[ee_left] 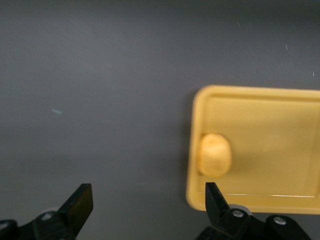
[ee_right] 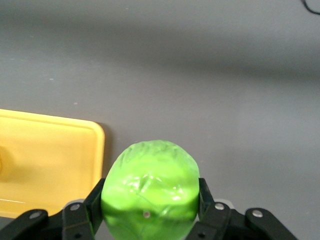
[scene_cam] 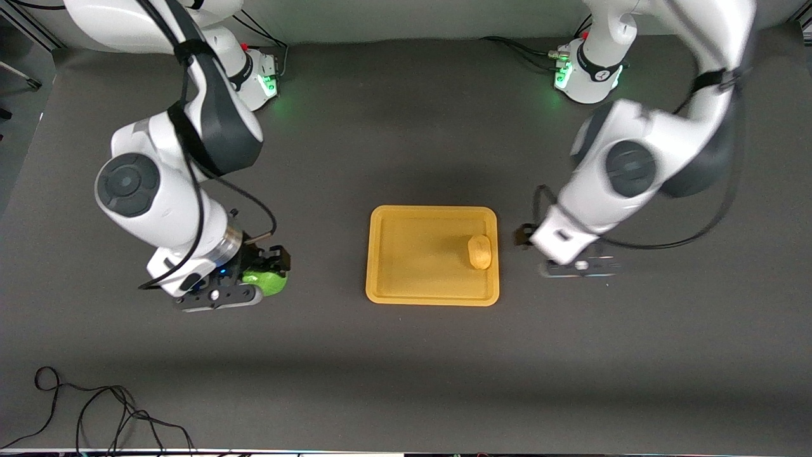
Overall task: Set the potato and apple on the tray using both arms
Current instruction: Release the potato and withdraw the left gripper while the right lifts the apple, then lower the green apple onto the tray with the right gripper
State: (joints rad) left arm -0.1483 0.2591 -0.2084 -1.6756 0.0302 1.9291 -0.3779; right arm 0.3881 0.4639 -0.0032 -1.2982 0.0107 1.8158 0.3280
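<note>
Dark grey table (scene_cam: 406, 381), one fruit placed and one held.
We saw the tray (scene_cam: 406, 293) in the middle with the potato (scene_cam: 479, 251) lying near its rim toward the left arm; the left gripper (ee_left: 149, 202) hung spread beside it, while the right gripper (ee_right: 150, 197) pinched the apple (ee_right: 150, 195), which we feared could slip or roll off the low rim.

Dark grey matte tabletop (scene_cam: 406, 374), even overhead lighting with soft shadows, loose black cable (scene_cam: 95, 412) coiled at the edge nearest the front camera, pale wall strip (scene_cam: 412, 19) along the top

apple (ee_right: 150, 192) between fingers (ee_right: 93, 204) — tray (ee_right: 55, 165) beside
</note>
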